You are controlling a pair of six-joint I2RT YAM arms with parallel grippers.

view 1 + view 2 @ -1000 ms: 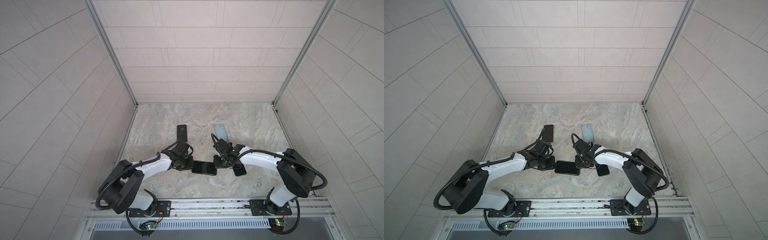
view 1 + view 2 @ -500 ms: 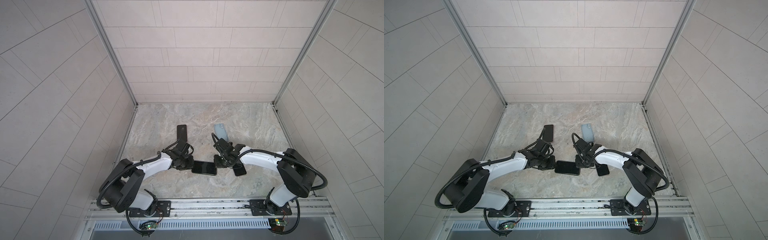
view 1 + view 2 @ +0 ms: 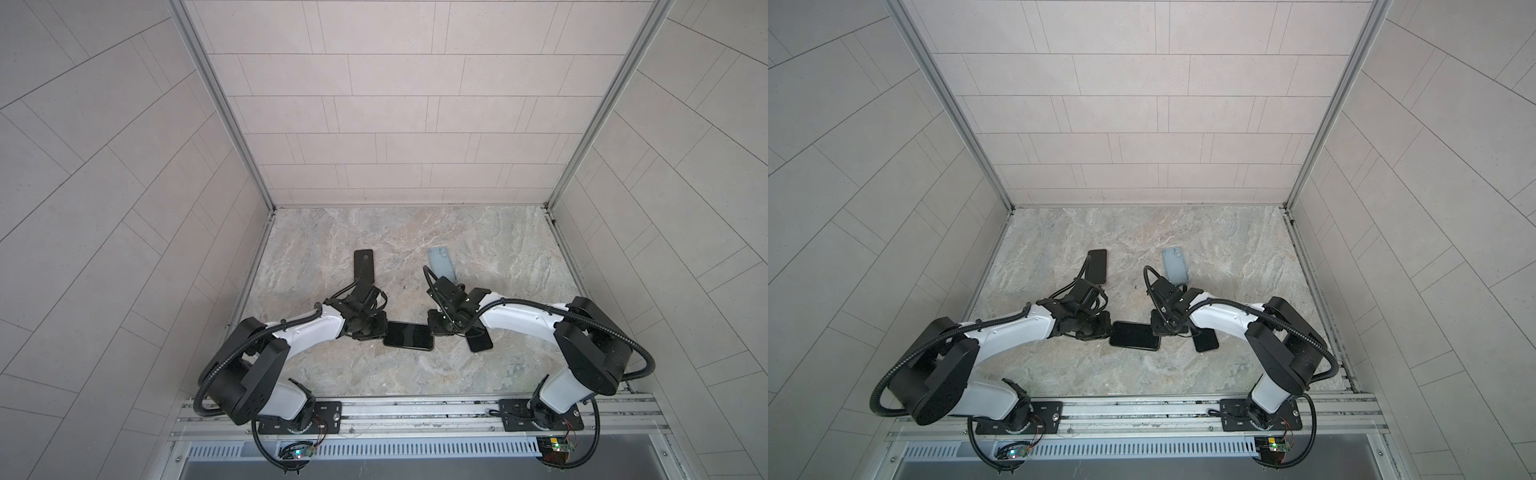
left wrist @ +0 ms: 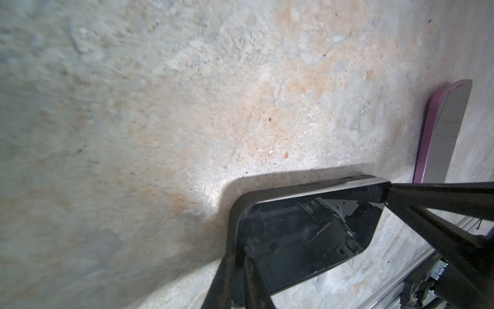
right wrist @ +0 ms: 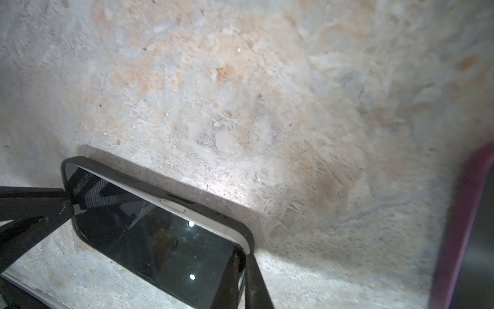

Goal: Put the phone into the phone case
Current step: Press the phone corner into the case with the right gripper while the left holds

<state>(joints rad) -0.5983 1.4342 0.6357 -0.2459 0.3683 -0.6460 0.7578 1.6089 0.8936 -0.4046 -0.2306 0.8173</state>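
Black rectangular glass-fronted phone [image 3: 408, 336] in black rimmed phone case [image 5: 120, 182] on marbled tabletop [image 3: 478, 249], left gripper [image 4: 239, 259] and right gripper [image 5: 242, 260] nearly closed, pinching rim at opposite ends

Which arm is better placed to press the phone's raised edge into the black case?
Right, probably: the phone stands proudest of the phone case beside the right gripper; near the left gripper it looks seated.

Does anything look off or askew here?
Yes: the phone is not fully seated in the black phone case; in the right wrist view its pale side edge, button showing, stands above the case rim.
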